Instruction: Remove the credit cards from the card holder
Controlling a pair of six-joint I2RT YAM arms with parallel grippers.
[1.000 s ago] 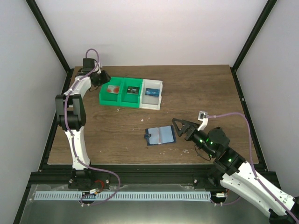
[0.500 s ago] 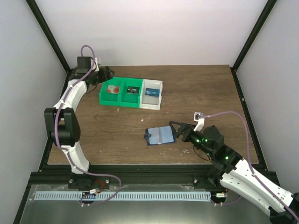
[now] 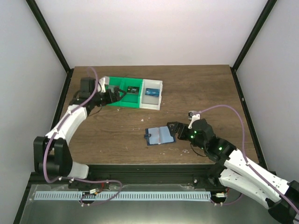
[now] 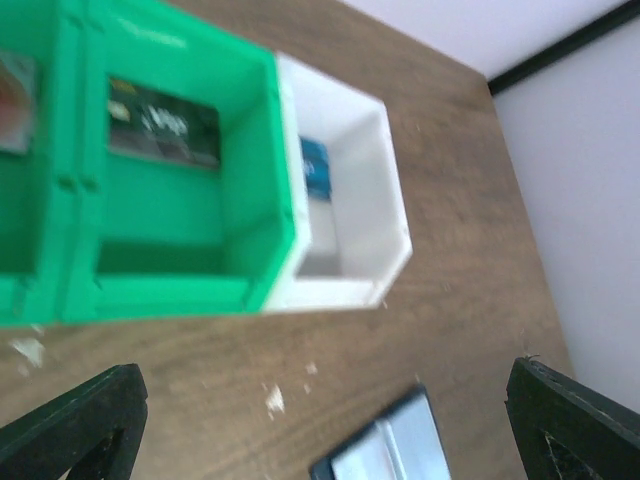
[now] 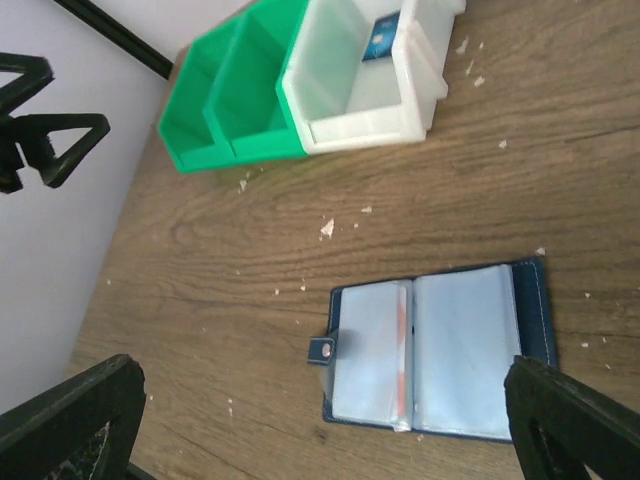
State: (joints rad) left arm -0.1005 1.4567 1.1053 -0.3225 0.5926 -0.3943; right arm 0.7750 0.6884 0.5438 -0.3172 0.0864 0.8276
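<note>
Card holder (image 3: 160, 136), one; bins (image 3: 122, 103), three

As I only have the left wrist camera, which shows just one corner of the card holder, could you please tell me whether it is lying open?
Observer: Yes, the card holder lies open flat, both clear pockets facing up.
Operator: Is anything left inside?
Observer: A thin red strip shows beside the fold; whether it's a card, I cannot tell.
Operator: Where is the right gripper?
Observer: The right gripper is open, beside the holder's right edge.
</note>
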